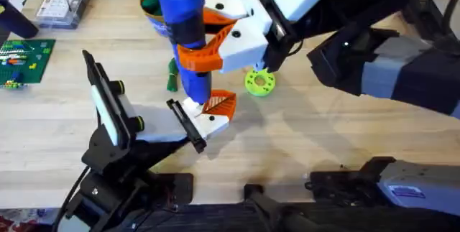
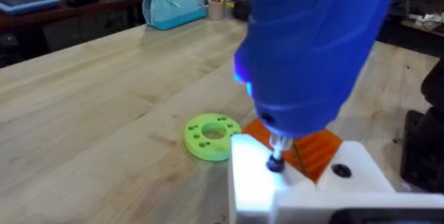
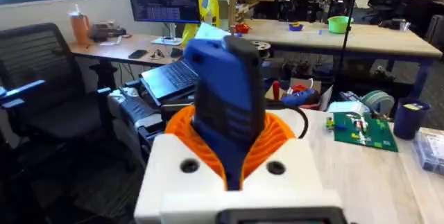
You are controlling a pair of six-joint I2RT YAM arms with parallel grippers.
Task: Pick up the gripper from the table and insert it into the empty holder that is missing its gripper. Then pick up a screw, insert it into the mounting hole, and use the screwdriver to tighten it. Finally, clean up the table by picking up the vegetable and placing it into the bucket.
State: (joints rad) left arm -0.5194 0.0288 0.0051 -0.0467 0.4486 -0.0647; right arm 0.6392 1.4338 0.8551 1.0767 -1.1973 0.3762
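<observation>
The table [image 1: 302,146] is seen from overhead, w/ the blue screwdriver [image 1: 185,34] held upright near centre, clamped in the right gripper [image 1: 215,45] by its orange pads. Its bit is set down on the white gripper [image 1: 210,114], seated at the holder [image 1: 185,126] tip. Left gripper is closed. The bucket [image 1: 149,6] stands at 11 o'clock of the screwdriver, the lime-green ring [image 1: 259,82] at 3, the vegetable [image 1: 172,75] at 9, just beside it.
</observation>
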